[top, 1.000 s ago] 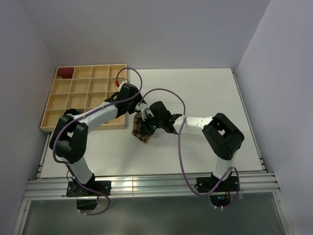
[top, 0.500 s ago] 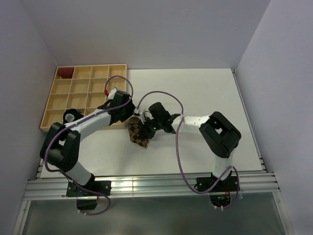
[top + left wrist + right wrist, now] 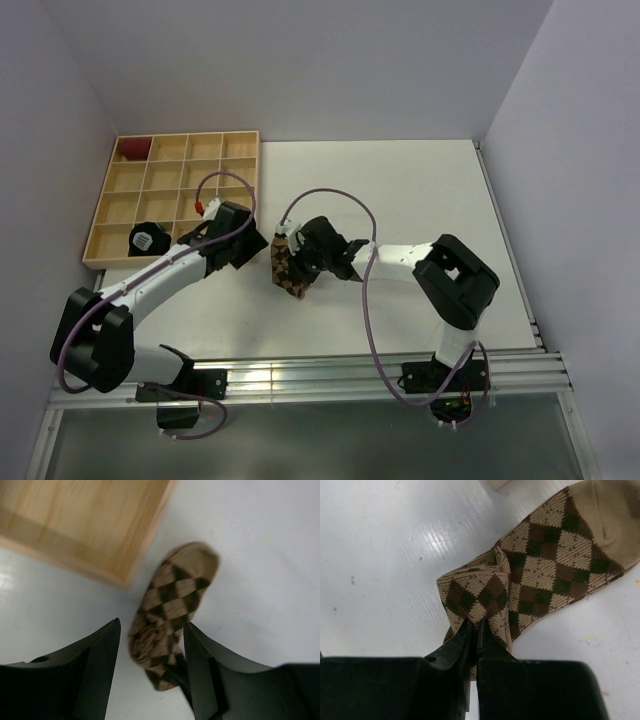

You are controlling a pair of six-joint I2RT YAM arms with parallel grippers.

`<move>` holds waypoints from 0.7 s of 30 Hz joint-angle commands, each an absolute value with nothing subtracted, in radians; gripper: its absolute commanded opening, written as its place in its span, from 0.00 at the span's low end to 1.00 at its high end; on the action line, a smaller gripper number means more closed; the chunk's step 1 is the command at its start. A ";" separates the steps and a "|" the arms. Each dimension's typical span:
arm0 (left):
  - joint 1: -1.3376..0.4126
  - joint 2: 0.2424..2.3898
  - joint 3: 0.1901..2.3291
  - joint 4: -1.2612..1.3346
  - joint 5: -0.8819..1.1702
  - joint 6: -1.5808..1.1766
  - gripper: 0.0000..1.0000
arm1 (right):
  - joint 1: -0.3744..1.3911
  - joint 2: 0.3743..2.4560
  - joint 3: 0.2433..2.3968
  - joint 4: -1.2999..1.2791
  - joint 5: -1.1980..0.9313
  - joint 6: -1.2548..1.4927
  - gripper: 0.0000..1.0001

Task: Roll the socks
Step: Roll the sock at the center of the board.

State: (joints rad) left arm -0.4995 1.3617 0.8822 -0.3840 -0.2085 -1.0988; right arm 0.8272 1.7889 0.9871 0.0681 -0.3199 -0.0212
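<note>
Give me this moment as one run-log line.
left fingers: open, aimed at tan argyle sock | right fingers: shut on its bunched end

There are two socks: one tan argyle sock [image 3: 292,270] and one black sock [image 3: 148,238], which has a grey-white patch. There is one small dark red bundle [image 3: 132,148]. One wooden tray [image 3: 205,148] has four compartments across its far row. There are two robot arms, the left arm [image 3: 160,280] and the right arm [image 3: 400,255]. Each carries one gripper, the left gripper [image 3: 152,625] and the right gripper [image 3: 475,625], with two fingers apiece. Two purple cables [image 3: 368,300] show, one per arm. There is one white table [image 3: 420,190].
</note>
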 commanded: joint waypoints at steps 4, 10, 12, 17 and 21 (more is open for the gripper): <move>-0.540 1.321 0.707 -0.309 -0.094 -1.213 0.56 | 0.841 1.756 0.910 -0.032 -0.135 -0.054 0.00; -0.552 1.416 0.696 -0.164 -0.058 -1.230 0.55 | 0.876 1.733 0.891 -0.029 -0.100 -0.064 0.00; -0.555 1.483 0.762 -0.152 -0.055 -1.210 0.54 | 0.882 1.732 0.882 -0.029 -0.087 -0.063 0.00; -0.557 1.557 0.868 -0.146 -0.064 -1.157 0.52 | 0.890 1.706 0.853 -0.023 -0.064 -0.051 0.00; -0.557 1.592 0.916 -0.114 -0.046 -1.126 0.52 | 0.890 1.675 0.815 -0.003 -0.038 -0.023 0.00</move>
